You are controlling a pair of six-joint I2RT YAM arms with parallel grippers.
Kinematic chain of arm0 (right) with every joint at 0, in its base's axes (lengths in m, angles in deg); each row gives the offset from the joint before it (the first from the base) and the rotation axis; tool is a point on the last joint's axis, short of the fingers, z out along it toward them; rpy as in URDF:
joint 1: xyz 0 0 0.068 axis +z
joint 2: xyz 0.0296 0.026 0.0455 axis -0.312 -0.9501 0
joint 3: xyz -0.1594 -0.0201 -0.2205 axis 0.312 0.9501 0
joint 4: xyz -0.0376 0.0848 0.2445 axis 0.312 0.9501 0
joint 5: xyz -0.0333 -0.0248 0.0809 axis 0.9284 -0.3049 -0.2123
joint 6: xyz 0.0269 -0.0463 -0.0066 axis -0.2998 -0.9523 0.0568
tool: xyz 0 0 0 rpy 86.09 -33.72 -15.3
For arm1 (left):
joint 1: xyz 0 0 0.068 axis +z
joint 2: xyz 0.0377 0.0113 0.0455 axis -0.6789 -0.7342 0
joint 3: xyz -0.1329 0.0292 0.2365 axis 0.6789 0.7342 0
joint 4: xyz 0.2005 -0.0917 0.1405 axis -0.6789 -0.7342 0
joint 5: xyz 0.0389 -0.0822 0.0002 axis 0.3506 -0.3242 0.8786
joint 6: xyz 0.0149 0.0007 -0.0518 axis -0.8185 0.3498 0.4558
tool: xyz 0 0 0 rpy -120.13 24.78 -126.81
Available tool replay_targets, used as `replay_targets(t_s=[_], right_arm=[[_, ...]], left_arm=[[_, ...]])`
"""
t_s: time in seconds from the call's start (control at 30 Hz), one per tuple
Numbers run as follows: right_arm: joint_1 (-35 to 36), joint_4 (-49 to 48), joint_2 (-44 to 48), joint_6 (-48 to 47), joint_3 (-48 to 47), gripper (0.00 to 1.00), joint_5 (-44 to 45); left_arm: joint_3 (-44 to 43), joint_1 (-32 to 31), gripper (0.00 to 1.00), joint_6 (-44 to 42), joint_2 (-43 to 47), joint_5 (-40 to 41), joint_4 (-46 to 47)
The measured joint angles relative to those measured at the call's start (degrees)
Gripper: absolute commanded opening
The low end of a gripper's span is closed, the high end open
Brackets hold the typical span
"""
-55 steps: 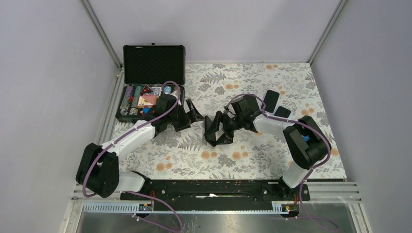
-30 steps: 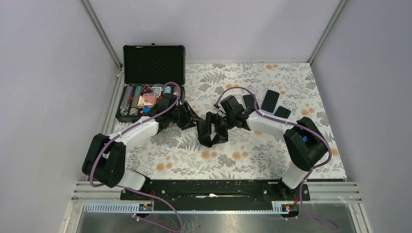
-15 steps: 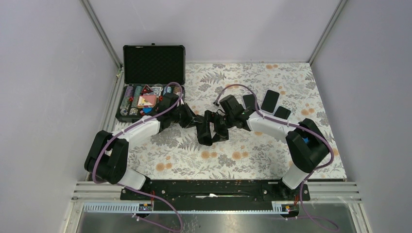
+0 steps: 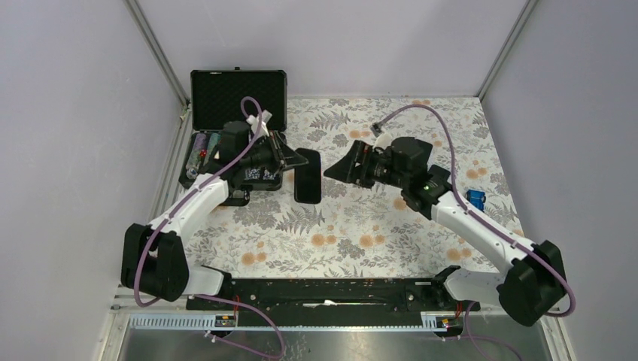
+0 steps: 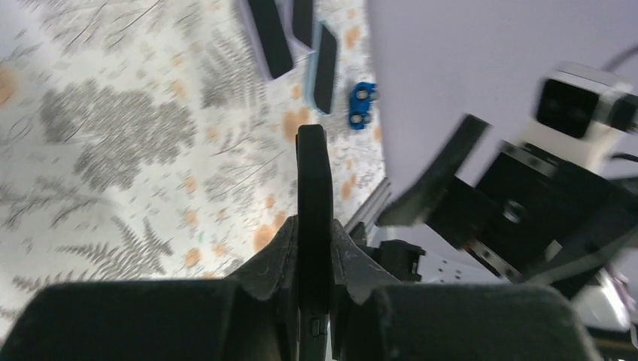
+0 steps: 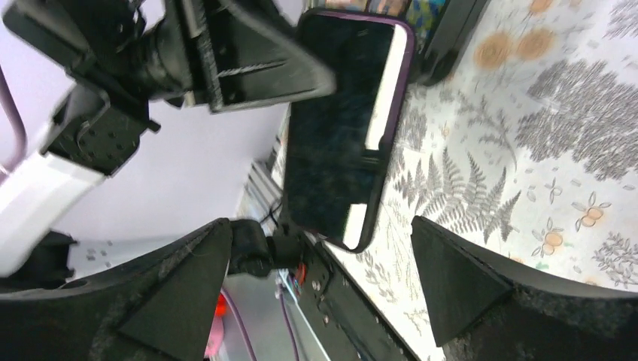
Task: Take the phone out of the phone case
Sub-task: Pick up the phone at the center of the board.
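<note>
Extraction step not yet started: left gripper [image 4: 295, 160] is clamped on the phone [image 4: 307, 177], held on edge above the table [image 4: 391, 241], seemingly in its purple-rimmed phone case [image 6: 407, 53]; right gripper [image 4: 342, 167] gapes wide just beside it and probably must close on the case rim and peel.

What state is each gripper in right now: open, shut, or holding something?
Left gripper: shut on the slim black phone in its purple-rimmed case.
Right gripper: open, holding nothing.
</note>
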Motion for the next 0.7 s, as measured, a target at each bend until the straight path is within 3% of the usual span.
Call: replay_targets(t_s=[0.27,0.43,0.53,0.57,0.7], right_arm=[[-1.77,-9.55,6.86,5.07,2.4,0.87,7.32],[-1.77,-16.96,4.22,6.67,-0.07,0.65,7.06],[-1.77,-21.79,1.38,8.63,-2.95,0.59,5.42],[-1.77,-23.56,0.79,9.44,-3.56,0.61,4.55],[-1.81,-28.11,0.07,12.15,-4.39,0.89,2.54]], left_arm=[[-8.83,1.95,0.0,0.72,3.52,-12.48,7.26],[-9.66,1.92,0.0,10.1,6.16,-18.93,20.46],[-9.51,1.92,0.0,16.22,6.75,-21.16,27.82],[-9.31,1.92,0.0,17.99,6.91,-21.46,29.62],[-8.46,1.95,0.0,22.56,7.8,-21.42,33.2]])
